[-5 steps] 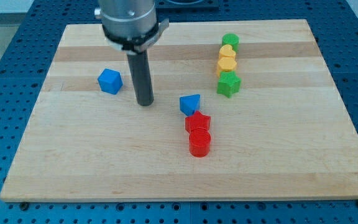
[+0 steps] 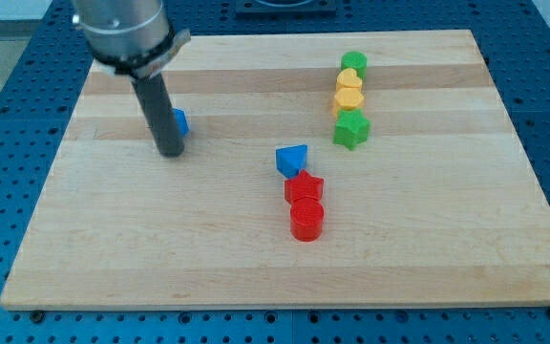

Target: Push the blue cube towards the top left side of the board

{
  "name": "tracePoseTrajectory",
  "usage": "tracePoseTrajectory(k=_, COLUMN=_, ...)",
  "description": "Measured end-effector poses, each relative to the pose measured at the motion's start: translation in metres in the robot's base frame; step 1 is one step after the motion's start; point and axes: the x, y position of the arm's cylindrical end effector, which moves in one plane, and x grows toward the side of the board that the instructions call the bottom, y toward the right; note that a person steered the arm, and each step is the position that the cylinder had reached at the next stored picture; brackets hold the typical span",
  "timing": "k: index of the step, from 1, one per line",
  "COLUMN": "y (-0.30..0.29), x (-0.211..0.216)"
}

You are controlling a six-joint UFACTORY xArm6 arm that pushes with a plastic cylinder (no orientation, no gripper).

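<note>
The blue cube (image 2: 179,121) lies on the wooden board (image 2: 160,248) at its left side, mostly hidden behind my rod; only its right edge shows. My tip (image 2: 171,152) rests on the board just below and in front of the cube, close to it or touching it; I cannot tell which. A second blue block (image 2: 292,159), wedge-like, lies near the board's middle.
A red star-shaped block (image 2: 305,187) and a red cylinder (image 2: 306,219) sit just below the second blue block. At the upper right stands a column: green cylinder (image 2: 354,62), two yellow blocks (image 2: 349,79) (image 2: 349,98), green star-shaped block (image 2: 350,129).
My rod has moved left by about 55 pixels, from right of the blue cube to in front of it, now covering most of it. The other blocks have not moved.
</note>
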Motion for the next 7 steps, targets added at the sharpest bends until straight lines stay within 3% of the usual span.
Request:
tracePoseTrajectory(k=2, y=-0.002, x=-0.102)
tracePoseTrajectory(k=5, y=-0.020, x=-0.094)
tracePoseTrajectory(k=7, y=-0.050, x=-0.141)
